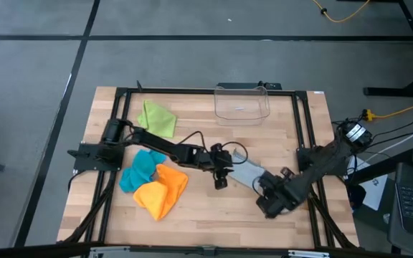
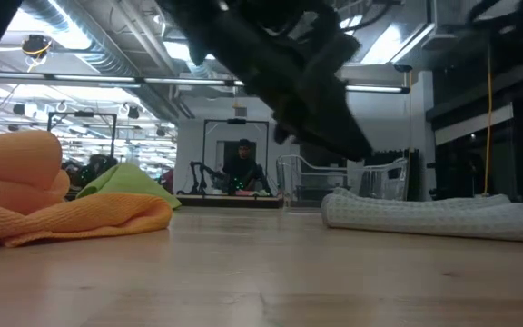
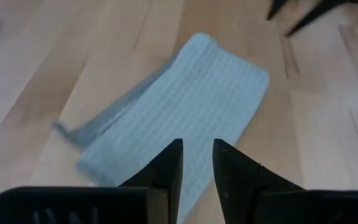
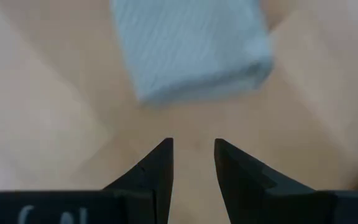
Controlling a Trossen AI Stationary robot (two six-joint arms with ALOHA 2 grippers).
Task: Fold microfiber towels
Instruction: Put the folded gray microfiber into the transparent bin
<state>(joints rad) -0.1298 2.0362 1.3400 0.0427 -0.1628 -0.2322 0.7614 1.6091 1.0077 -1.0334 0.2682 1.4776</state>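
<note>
Your grey towel [image 1: 248, 173] lies folded flat mid-table, between both grippers. Your left gripper [image 3: 196, 163] hovers over one end, fingers slightly parted, holding nothing. Your right gripper [image 4: 193, 160] sits just off the other end, also slightly parted and empty. The orange towel [image 1: 162, 190], teal towel [image 1: 139, 170] and green towel [image 1: 156, 118] lie to the left.

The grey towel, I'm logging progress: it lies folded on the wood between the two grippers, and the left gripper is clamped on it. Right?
Not quite. The grey towel does lie folded between the grippers, but the left gripper is not clamped on it: the left wrist view shows its fingers slightly apart with nothing between them, above the towel. The right gripper is likewise empty.
</note>
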